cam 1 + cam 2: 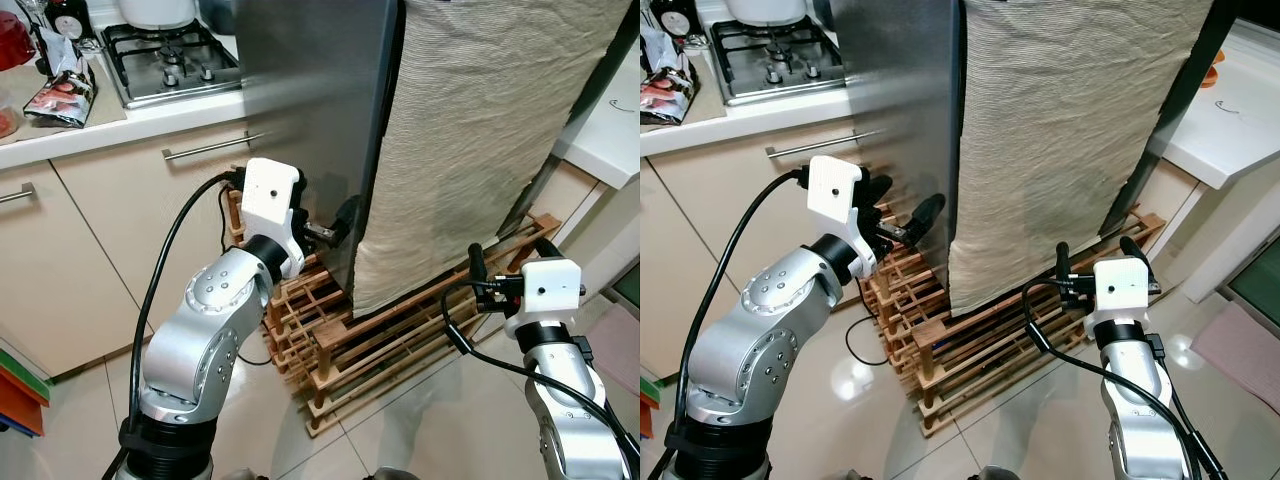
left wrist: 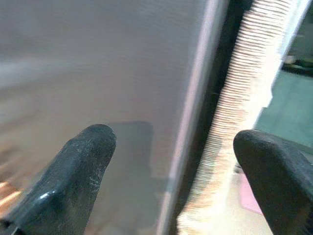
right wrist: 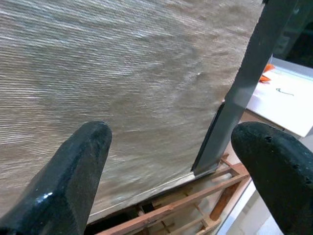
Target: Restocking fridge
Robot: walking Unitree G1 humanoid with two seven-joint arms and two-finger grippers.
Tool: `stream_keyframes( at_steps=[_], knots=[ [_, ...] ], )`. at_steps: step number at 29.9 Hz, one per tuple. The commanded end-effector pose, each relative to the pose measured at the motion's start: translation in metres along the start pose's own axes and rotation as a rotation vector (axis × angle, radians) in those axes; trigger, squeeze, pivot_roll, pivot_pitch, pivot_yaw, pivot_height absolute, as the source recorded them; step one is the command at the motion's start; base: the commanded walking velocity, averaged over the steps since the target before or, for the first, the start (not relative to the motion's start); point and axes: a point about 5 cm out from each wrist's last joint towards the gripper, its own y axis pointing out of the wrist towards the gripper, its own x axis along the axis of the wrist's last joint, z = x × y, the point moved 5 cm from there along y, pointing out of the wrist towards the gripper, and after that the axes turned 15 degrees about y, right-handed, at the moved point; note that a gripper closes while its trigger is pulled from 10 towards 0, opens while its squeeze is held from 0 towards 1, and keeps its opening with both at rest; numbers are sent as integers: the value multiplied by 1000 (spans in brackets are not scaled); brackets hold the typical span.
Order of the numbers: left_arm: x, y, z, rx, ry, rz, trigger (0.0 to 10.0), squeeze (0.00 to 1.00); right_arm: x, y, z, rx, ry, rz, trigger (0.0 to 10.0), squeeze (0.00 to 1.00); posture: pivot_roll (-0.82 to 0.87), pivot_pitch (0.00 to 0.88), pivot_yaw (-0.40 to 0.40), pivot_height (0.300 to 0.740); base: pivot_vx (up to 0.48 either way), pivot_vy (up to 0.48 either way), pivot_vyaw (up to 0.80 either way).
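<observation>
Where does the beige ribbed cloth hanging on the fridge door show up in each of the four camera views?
Left eye view: beige ribbed cloth hangs upper right, beside the steel fridge side.
Right eye view: cloth upper centre, its hem above the wooden rack.
Left wrist view: a narrow blurred strip by the fridge's edge.
Right wrist view: cloth across most of the picture.
Shared landmark: the dark fridge door edge.
</observation>
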Motion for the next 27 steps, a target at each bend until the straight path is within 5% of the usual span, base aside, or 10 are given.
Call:
stream_keyframes(
  at_steps=[1,9,27],
  knots=[
    [3,4,-4,-35,5,-1,10000,0,1,3,-2,1,-1,-8,10000,0,-57,11,-46,711,0,0,0],
    [-26,1,-2,-20,30,58,10000,0,23,28,-16,-84,81,-57,10000,0,-56,0,-31,711,0,0,0],
    [-7,21,-30,-159,4,-31,10000,0,8,16,-3,-66,103,-24,10000,0,-79,5,-7,711,0,0,0]
  ],
)
